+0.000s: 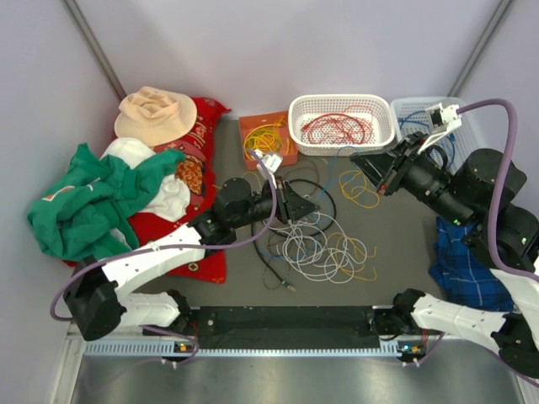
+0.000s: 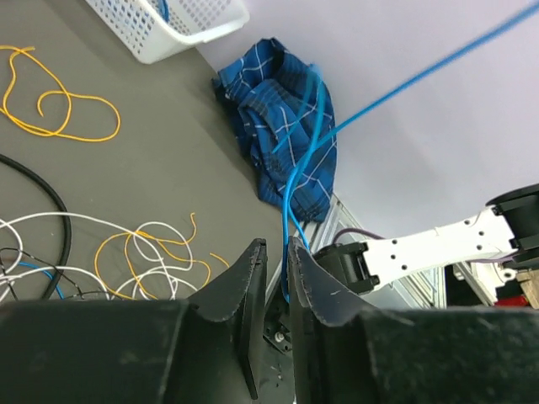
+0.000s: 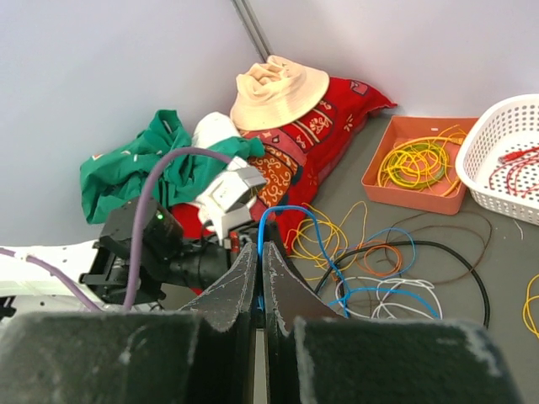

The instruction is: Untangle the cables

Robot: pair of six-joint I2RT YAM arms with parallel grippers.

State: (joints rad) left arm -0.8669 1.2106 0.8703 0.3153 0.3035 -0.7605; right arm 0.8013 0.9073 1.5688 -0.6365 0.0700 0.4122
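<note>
A tangle of cables (image 1: 320, 244) in white, yellow, black and blue lies in the middle of the dark table. One blue cable (image 3: 290, 210) rises from that pile, and my right gripper (image 3: 258, 248) is shut on it. In the top view that gripper (image 1: 356, 159) hangs in front of the baskets. The same blue cable (image 2: 290, 189) runs taut up across the left wrist view. It passes through the narrow gap of my left gripper (image 2: 278, 248), against the right finger (image 2: 324, 282); the jaws stand slightly apart. My left gripper (image 1: 314, 208) hovers over the pile's left side.
At the back are a white basket (image 1: 383, 135) holding red cables, an orange tray (image 1: 253, 126) of yellow cables, and a second white basket (image 1: 408, 108) with blue ones. A blue plaid cloth (image 1: 459, 265) lies right. A hat (image 1: 156, 114), red cushion (image 1: 202, 143) and green garment (image 1: 84, 202) crowd the left.
</note>
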